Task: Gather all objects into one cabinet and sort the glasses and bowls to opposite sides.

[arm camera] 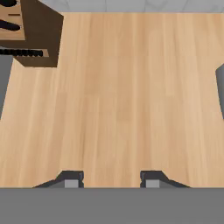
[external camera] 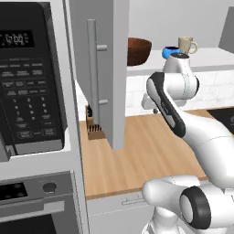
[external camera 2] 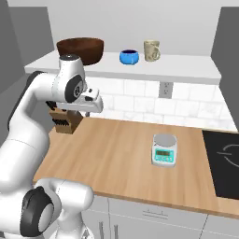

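Note:
On the cabinet's white shelf (external camera 2: 186, 68) stand a wide dark brown bowl (external camera 2: 81, 49), a small blue bowl (external camera 2: 129, 57) and a beige mug (external camera 2: 151, 50), in that order from left to right. The same brown bowl (external camera: 137, 50), blue bowl (external camera: 169, 52) and beige mug (external camera: 186, 45) also appear in the left base view, right of the open light-grey cabinet door (external camera: 116, 68) with its bar handle (external camera: 93, 75). My gripper (arm camera: 111, 180) points down at bare wooden counter (arm camera: 122, 96), well below the shelf. It is open, with nothing between its fingertips (arm camera: 72, 180).
A knife block (external camera 2: 63, 120) stands at the counter's back left, close to my hand. A small kitchen scale (external camera 2: 165, 149) sits mid-counter and a black cooktop (external camera 2: 224, 161) lies at the right. A microwave (external camera: 27, 77) and oven fill the left.

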Robot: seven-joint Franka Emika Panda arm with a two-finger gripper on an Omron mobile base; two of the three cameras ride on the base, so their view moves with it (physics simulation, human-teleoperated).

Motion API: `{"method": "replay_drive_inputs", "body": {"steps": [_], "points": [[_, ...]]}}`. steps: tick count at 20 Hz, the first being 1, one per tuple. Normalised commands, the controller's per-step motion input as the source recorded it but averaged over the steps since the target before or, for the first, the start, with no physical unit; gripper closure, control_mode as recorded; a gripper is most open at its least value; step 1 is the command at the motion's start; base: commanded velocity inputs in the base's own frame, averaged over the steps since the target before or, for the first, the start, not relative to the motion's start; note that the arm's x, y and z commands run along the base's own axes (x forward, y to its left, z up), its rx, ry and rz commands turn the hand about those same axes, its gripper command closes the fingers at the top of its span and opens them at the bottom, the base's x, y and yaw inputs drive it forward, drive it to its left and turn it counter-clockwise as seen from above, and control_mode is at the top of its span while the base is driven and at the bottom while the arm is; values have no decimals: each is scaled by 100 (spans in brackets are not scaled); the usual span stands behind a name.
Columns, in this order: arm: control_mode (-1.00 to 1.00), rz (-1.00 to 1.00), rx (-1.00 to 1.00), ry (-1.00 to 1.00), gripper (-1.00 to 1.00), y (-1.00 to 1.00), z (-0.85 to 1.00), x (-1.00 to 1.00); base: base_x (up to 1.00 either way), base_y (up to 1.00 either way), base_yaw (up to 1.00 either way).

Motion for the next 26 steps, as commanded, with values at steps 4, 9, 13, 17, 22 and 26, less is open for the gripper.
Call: {"method": "replay_drive_inputs", "body": {"steps": [4,9,13,17,22,26], "points": [[100,0,0,0,-100,0,0,-1,-31,-5,0],[100,0,0,0,-100,0,0,0,-97,-26,0],[100,0,0,0,-100,0,0,0,-89,-25,0],[100,0,0,0,-100,0,0,0,-82,-22,0],[100,0,0,0,-100,0,0,0,-57,-18,0],[100,0,0,0,-100,0,0,0,-20,-20,-15]]}}
